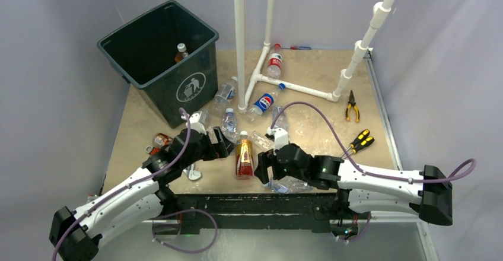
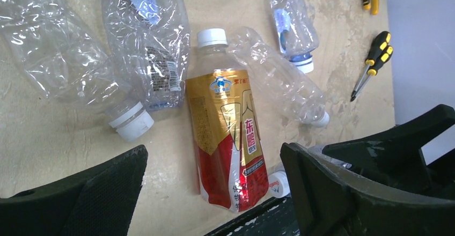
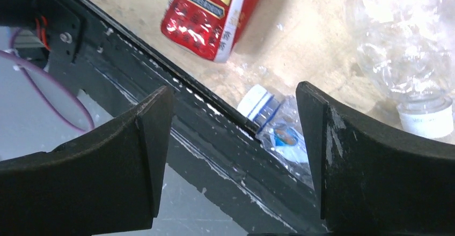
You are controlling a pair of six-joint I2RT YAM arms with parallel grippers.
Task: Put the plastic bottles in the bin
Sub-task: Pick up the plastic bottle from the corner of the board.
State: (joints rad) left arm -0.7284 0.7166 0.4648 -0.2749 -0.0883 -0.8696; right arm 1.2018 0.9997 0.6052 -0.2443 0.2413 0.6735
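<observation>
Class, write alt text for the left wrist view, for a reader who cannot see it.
A gold-and-red bottle with a white cap lies on the tan table, framed by the open left gripper. Crushed clear bottles lie beside it.

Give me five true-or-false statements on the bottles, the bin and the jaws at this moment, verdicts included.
1. One bottle is already inside the bin. True.
2. The gold-and-red labelled bottle is clamped in the left arm's jaws. False: it lies on the table between the two arms' open jaws, held by neither.
3. The bin lies tipped on its side. False: it stands upright, mouth up.
4. The yellow-handled pliers lie on the table, well away from the bin. True.
5. The blue-labelled bottle is in the bin. False: it lies on the table beside the white pipe frame.
</observation>
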